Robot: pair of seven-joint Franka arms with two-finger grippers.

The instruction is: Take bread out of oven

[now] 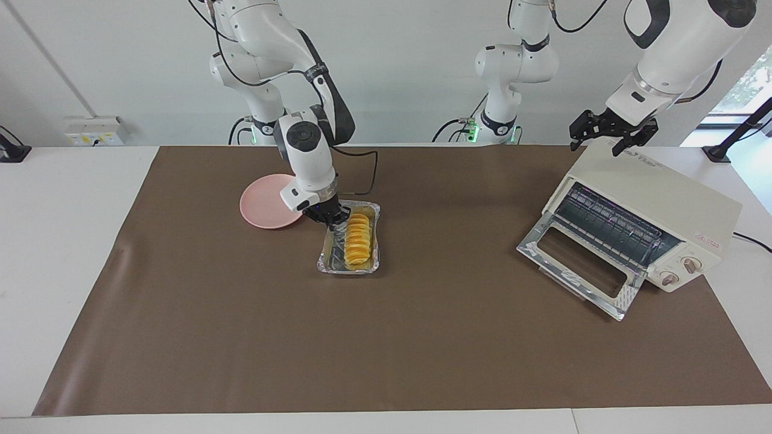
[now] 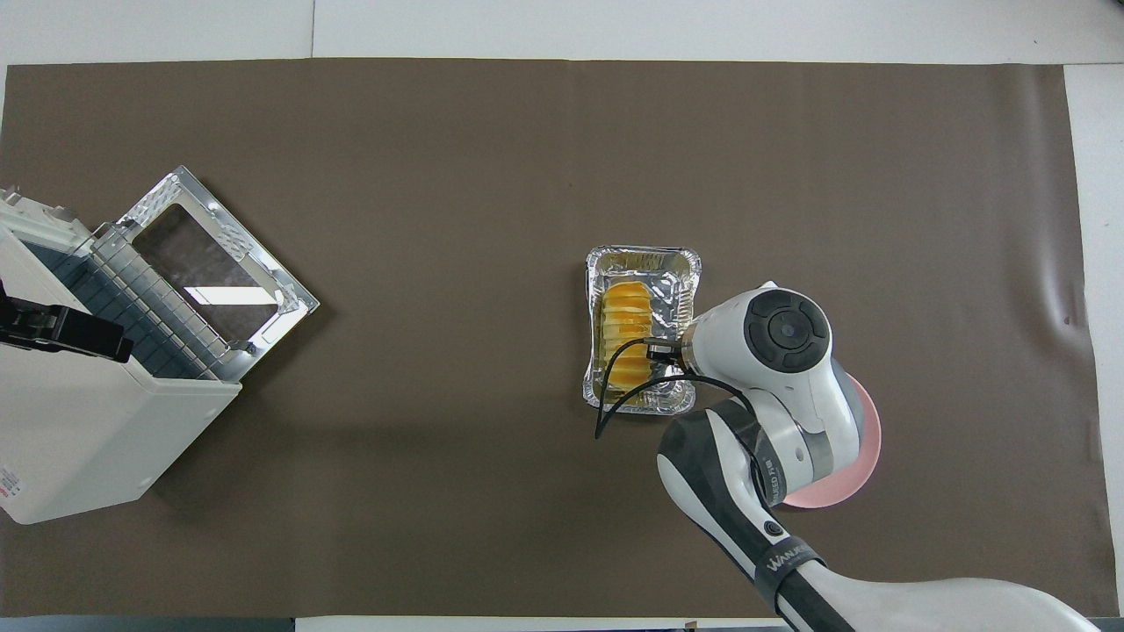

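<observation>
The right gripper has its fingers closed on the foil tray rim. Beside them, the bread lies in the tray, long axis running toward and away from the robots. The left gripper hovers open over the oven.
</observation>
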